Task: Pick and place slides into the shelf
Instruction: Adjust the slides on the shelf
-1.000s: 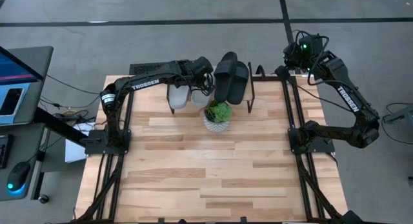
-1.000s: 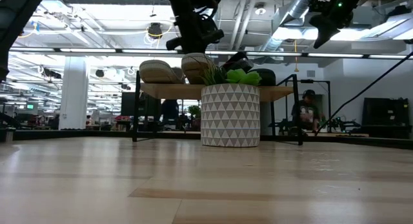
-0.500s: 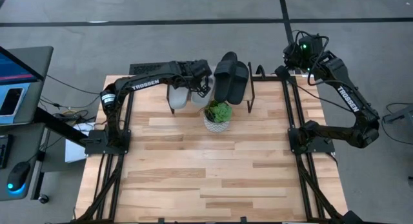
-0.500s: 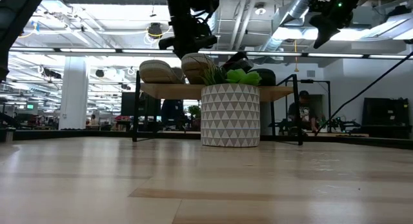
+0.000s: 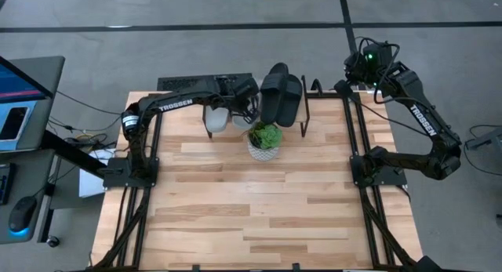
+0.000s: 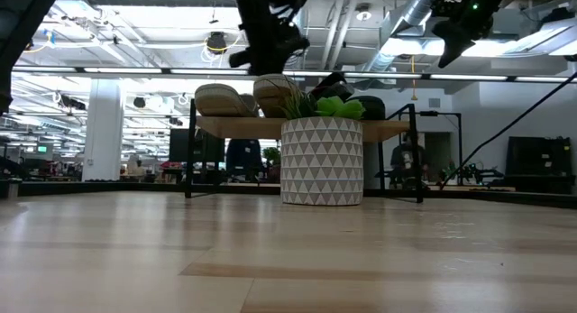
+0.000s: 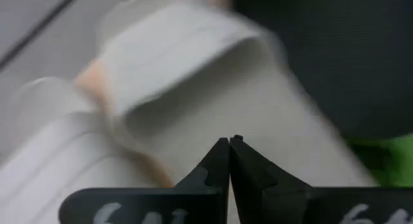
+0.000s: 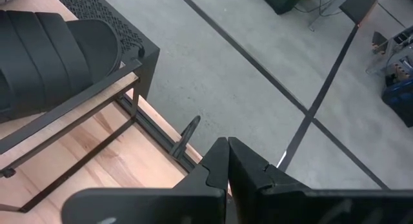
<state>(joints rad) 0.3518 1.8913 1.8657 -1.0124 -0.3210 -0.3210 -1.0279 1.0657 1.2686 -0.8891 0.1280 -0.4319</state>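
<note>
All four slides [image 5: 259, 103] are seen on the shelf [image 6: 388, 130] at the counter's far edge; nothing left. Left pincer [image 7: 229, 143] pressed together, empty, above grey pair; right pincer [image 8: 227, 143] likewise together.

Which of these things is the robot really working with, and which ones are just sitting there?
Part of the job:
- two light grey slide sandals
- two black slide sandals
- low rack with a light wooden plank top
- left claw, shut above the grey pair

Just sitting there:
- green plant in a white patterned pot
- right claw, shut, waiting at the table's far right corner
</note>
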